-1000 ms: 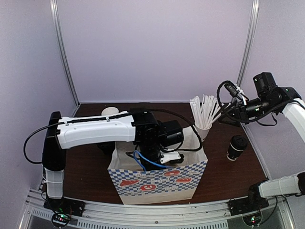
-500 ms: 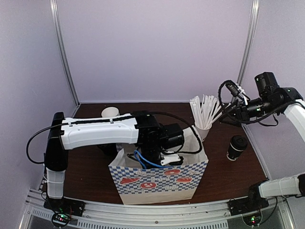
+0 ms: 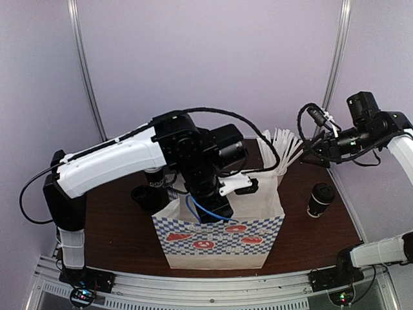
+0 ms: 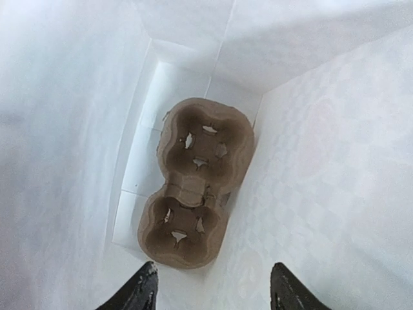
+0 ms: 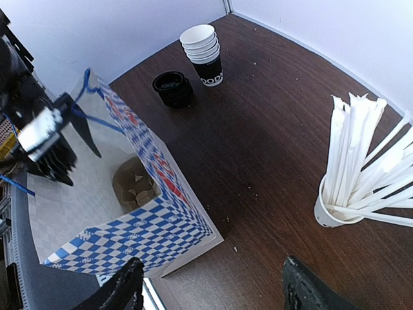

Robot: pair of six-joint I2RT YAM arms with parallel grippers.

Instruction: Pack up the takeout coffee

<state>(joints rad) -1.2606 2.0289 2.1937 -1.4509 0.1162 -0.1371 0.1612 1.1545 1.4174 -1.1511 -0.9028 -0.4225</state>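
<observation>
Fingertips (image 4: pixel 143 294) of the left gripper (image 4: pixel 214 296) appear only as two black points at the bottom edge of its wrist view, set apart with nothing between them. The rest of each finger is cut off. Directly beneath the gripper, on the floor of the checkered bag (image 3: pixel 219 240), lies a brown moulded-pulp cup carrier (image 4: pixel 197 184) with two round wells and slit bottoms. The bag's inner walls are plain white paper, and the check pattern shows through faintly on one side. In the overhead view the bag's front wall hides the carrier, and the left arm (image 3: pixel 116 165) covers most of the stack of lidless cups (image 5: pixel 205 51) behind it. The right gripper (image 5: pixel 216 287), raised in the air to the right of the bag, is spread wide and holds nothing; only its blurred tips show. Its view takes in the cup stack, the black lids (image 5: pixel 173 88) beside it, and the white cup (image 5: pixel 330 212) of paper-wrapped sticks. The takeout coffee (image 3: pixel 320 199) shows only from overhead. It stands upright on the dark wood table (image 3: pixel 116 236), outside the bag, below the right gripper and well apart from the left one, and is too small for its print to be read.
</observation>
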